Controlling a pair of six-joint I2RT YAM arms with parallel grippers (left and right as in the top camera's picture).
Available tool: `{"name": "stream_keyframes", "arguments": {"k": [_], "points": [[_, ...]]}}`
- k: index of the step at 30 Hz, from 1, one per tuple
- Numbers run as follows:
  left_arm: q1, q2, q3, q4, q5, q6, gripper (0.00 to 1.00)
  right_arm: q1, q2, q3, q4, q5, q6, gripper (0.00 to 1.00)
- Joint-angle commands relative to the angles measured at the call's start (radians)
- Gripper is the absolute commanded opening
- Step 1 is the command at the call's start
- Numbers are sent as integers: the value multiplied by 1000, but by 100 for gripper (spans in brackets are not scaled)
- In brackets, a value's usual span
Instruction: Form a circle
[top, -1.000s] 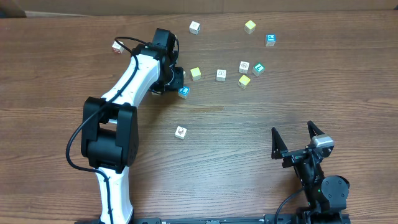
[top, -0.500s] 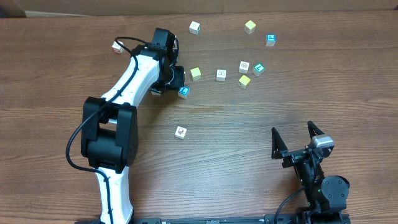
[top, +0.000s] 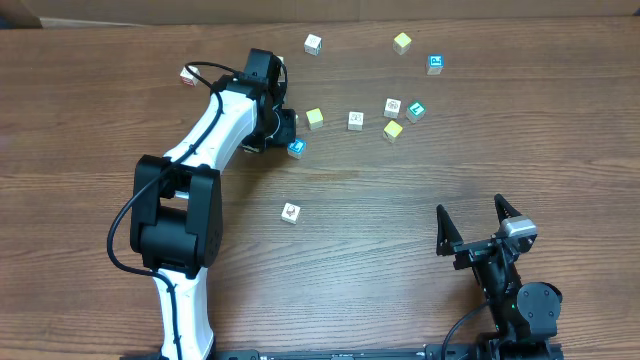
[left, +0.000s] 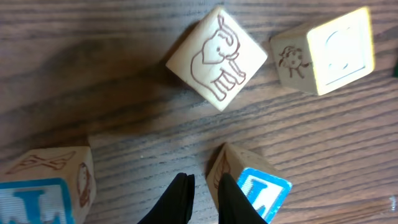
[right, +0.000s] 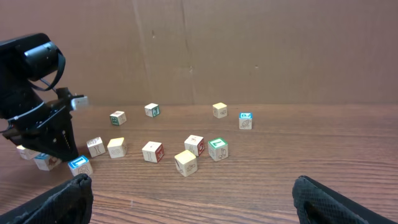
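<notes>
Small alphabet cubes lie in a loose arc across the far half of the table. For the circle, a whitish cube (top: 356, 120), another whitish cube (top: 393, 107), a green-faced cube (top: 415, 110) and a yellow cube (top: 393, 130) sit close together, but I see no closed ring. My left gripper (top: 291, 140) (left: 202, 198) is shut with nothing between its fingers. Its right finger rests against the side of a blue-faced cube (top: 296, 147) (left: 255, 186). My right gripper (top: 470, 208) (right: 193, 186) stands wide open and empty near the front right.
A yellow cube (top: 315, 118) sits just right of the left gripper. An elephant cube (left: 216, 57) and a second blue-faced cube (left: 43, 186) lie near the left fingertips. Farther off are a whitish cube (top: 313, 44), a yellow cube (top: 402, 42), a blue cube (top: 435, 64), and lone cubes (top: 187, 75) (top: 290, 212).
</notes>
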Motion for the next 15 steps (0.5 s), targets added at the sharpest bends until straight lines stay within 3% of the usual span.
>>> {"name": "stream_keyframes", "arguments": {"k": [1,10,15], "points": [[-5,5,-21,0,4,27,14,-2,-7,-10,5,6,3,100],[3,5,-13,11,21,38,14,-2,-7,-10,5,6,3,100],[23,5,-11,12,119,43,14,-2,-7,-10,5,6,3,100]]}}
